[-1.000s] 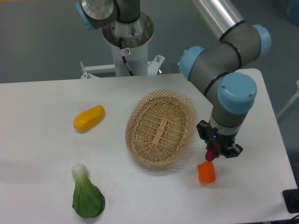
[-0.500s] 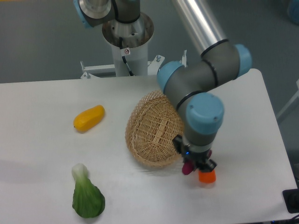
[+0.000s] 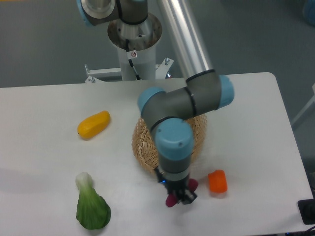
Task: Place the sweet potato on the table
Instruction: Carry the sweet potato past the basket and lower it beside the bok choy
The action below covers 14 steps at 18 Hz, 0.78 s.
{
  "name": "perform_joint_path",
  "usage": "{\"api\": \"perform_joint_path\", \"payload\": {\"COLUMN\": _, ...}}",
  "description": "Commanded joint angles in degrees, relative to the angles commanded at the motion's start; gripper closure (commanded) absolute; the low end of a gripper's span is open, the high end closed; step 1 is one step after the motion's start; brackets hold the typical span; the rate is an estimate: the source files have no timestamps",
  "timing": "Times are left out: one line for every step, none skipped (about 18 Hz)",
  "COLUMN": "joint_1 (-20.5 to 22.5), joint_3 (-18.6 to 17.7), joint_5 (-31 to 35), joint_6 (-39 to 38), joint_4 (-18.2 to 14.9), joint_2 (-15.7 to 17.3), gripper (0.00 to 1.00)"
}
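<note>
The sweet potato (image 3: 172,199) shows as a small magenta-purple piece between the fingers of my gripper (image 3: 177,195), which is shut on it. Only parts of it peek out: one end at the lower left, another bit (image 3: 193,184) at the right. It shows against the white table (image 3: 49,147) near the front edge, just in front of the wicker basket (image 3: 143,142). I cannot tell whether it touches the tabletop.
My arm covers much of the basket. An orange-red chunk (image 3: 217,181) lies right of the gripper. A yellow vegetable (image 3: 93,124) lies at the left, and a green leafy vegetable (image 3: 92,206) at the front left.
The gripper has swung left with the sweet potato in it, from beside the orange-red chunk to the spot in front of the basket. The other objects have not moved.
</note>
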Motion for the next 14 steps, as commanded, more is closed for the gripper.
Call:
{"api": "perform_joint_path", "payload": {"joint_1": -0.7, "joint_3": -0.09, "joint_5": 0.0, "joint_6": -0.35, "joint_4": 0.0, "joint_2": -0.35, "gripper": 0.84}}
{"api": "perform_joint_path", "payload": {"joint_1": -1.14, "joint_3": -0.09, "joint_5": 0.0, "joint_6": -0.35, "joint_4": 0.0, "joint_2": -0.44, "gripper": 0.84}}
{"api": "perform_joint_path", "payload": {"joint_1": -1.32, "joint_3": -0.09, "joint_5": 0.0, "joint_6": -0.44, "joint_4": 0.0, "joint_2": -0.53, "gripper": 0.84}}
{"api": "perform_joint_path", "payload": {"joint_1": -1.76, "joint_3": -0.18, "joint_5": -0.09, "joint_6": -0.44, "joint_4": 0.0, "joint_2": -0.53, "gripper": 0.84}}
{"api": "perform_joint_path", "payload": {"joint_1": -2.11, "joint_3": -0.61, "joint_5": -0.09, "joint_6": -0.44, "joint_4": 0.0, "joint_2": -0.53, "gripper": 0.84}}
{"api": "perform_joint_path", "payload": {"joint_1": -2.64, "joint_3": -1.23, "joint_5": -0.09, "joint_6": -0.53, "joint_4": 0.0, "joint_2": -0.53, "gripper": 0.84}}
{"api": "perform_joint_path", "payload": {"joint_1": -3.25, "joint_3": -2.1, "joint_5": 0.0, "joint_6": -0.88, "joint_4": 0.0, "joint_2": -0.53, "gripper": 0.84}}
{"api": "perform_joint_path", "payload": {"joint_1": -3.78, "joint_3": -2.98, "joint_5": 0.0, "joint_6": -0.97, "joint_4": 0.0, "joint_2": -0.44, "gripper": 0.84}}
{"api": "perform_joint_path", "payload": {"joint_1": -4.31, "joint_3": -3.69, "joint_5": 0.0, "joint_6": -1.14, "joint_4": 0.0, "joint_2": -0.44, "gripper": 0.84}}
{"api": "perform_joint_path", "payload": {"joint_1": -4.57, "joint_3": -4.21, "joint_5": 0.0, "joint_6": -1.23, "joint_4": 0.0, "joint_2": -0.27, "gripper": 0.83}}
{"api": "perform_joint_path", "payload": {"joint_1": -4.75, "joint_3": -4.39, "joint_5": 0.0, "joint_6": -1.23, "joint_4": 0.0, "joint_2": -0.27, "gripper": 0.83}}
{"api": "perform_joint_path", "payload": {"joint_1": -4.93, "joint_3": -4.48, "joint_5": 0.0, "joint_6": -1.23, "joint_4": 0.0, "joint_2": -0.27, "gripper": 0.81}}
{"api": "perform_joint_path", "payload": {"joint_1": -5.02, "joint_3": -4.74, "joint_5": 0.0, "joint_6": -1.23, "joint_4": 0.0, "joint_2": -0.27, "gripper": 0.79}}
{"api": "perform_joint_path", "payload": {"joint_1": -5.19, "joint_3": -5.01, "joint_5": 0.0, "joint_6": -1.23, "joint_4": 0.0, "joint_2": -0.27, "gripper": 0.75}}
